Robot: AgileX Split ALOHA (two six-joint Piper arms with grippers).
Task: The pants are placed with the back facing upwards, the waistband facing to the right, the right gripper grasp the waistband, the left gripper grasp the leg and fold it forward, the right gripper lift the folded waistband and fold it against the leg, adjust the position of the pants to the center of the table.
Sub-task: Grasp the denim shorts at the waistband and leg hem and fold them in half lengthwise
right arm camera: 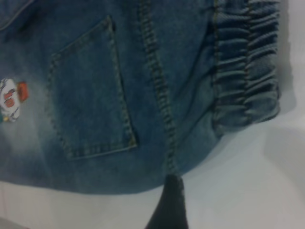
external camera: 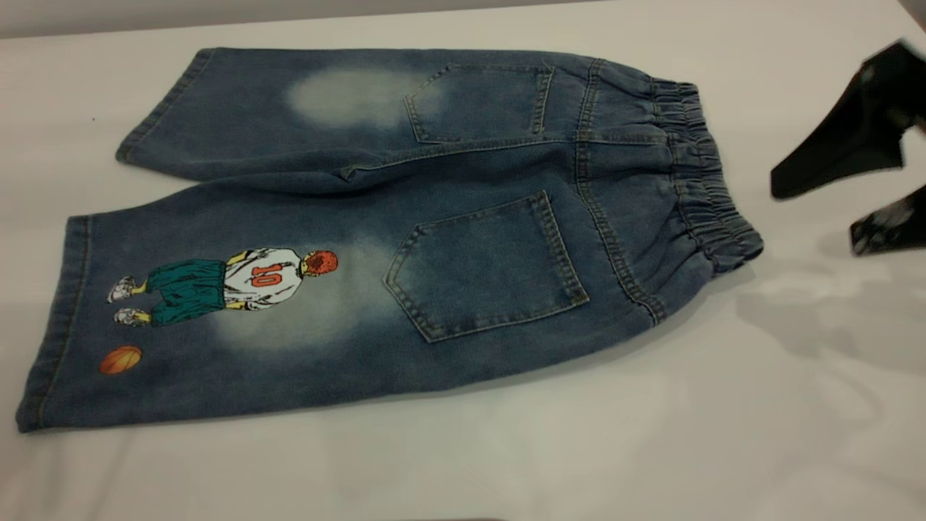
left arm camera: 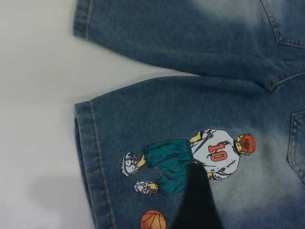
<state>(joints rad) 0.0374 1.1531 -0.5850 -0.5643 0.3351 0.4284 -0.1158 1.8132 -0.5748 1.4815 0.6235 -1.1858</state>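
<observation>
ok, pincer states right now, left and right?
Left pincer: over the printed leg, state cannot be told.
Right pincer: open, holding nothing, off the waistband end of the pants.

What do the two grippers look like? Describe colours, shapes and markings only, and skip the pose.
The right gripper is black and angular, with two wedge-shaped jaws. The one nearer the camera carries whitish scuff marks. Of the left gripper, only a plain matte black tapering tip shows, in its own wrist view. No cables or labels are visible on either.
</observation>
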